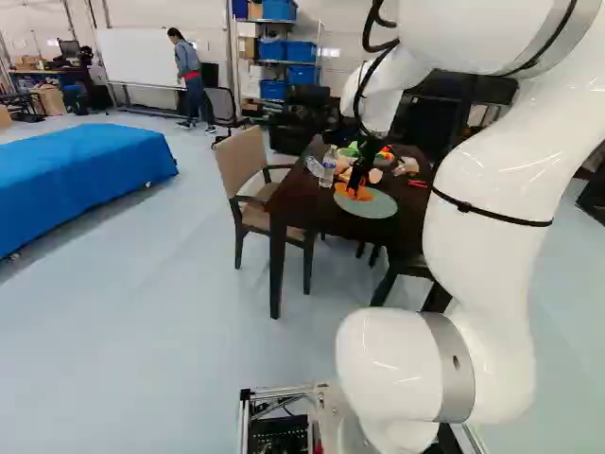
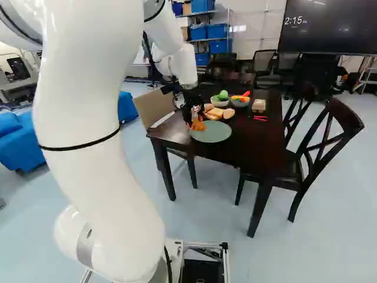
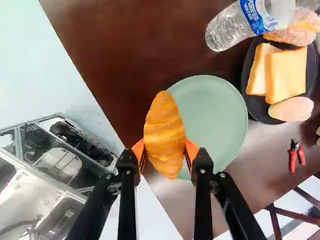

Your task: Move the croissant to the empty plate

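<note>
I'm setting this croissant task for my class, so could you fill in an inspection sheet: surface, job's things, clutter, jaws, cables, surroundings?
Surface: dark table; spills, nothing seen.
Job's things: croissant held at the edge of the green plate; they do not touch. No food seen lying on that plate.
Clutter: bottle, black plate of bread, red-handled tool, two bowls of food.
Jaws: closed on the croissant from both sides.
Cables: black cable looping off the arm; snags, nothing seen.
Surroundings: beige chair and dark chair at the table.
</note>
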`<state>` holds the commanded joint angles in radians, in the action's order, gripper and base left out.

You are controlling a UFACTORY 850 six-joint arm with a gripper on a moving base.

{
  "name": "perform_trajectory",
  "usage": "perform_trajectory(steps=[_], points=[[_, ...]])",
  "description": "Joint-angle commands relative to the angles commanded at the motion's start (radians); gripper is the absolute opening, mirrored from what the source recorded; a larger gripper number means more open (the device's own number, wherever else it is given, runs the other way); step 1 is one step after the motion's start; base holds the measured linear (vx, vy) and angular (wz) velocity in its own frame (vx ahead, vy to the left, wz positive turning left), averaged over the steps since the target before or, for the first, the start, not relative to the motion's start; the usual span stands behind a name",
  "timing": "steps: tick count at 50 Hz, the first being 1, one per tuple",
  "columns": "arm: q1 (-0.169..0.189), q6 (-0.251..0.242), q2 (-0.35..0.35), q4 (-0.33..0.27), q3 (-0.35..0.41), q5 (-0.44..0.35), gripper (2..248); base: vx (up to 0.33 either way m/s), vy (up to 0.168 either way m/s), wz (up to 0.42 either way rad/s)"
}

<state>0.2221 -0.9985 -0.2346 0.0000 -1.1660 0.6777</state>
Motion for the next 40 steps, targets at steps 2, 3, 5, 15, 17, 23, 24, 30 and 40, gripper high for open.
perform_trajectory(steps=[2, 3, 5, 15, 17, 23, 24, 30, 40], points=[[0.008, 0.0, -0.002, 0.0, -0.003, 0.0, 119, 0.0, 0.0, 0.0], [0.011, 0.0, -0.003, 0.0, -0.004, 0.0, 119, 0.0, 0.0, 0.0], [0.018, 0.0, -0.005, 0.0, -0.006, 0.0, 119, 0.0, 0.0, 0.0], [0.052, 0.0, -0.016, 0.0, -0.02, 0.0, 119, 0.0, 0.0, 0.0], [0.059, 0.0, -0.019, 0.0, -0.023, 0.0, 119, 0.0, 0.0, 0.0], [0.08, 0.0, -0.026, 0.0, -0.032, 0.0, 119, 0.0, 0.0, 0.0], [0.083, 0.0, -0.028, 0.0, -0.033, 0.0, 119, 0.0, 0.0, 0.0], [0.103, 0.0, -0.036, 0.0, -0.043, 0.0, 119, 0.0, 0.0, 0.0], [0.136, 0.0, -0.05, 0.0, -0.061, 0.0, 119, 0.0, 0.0, 0.0]])
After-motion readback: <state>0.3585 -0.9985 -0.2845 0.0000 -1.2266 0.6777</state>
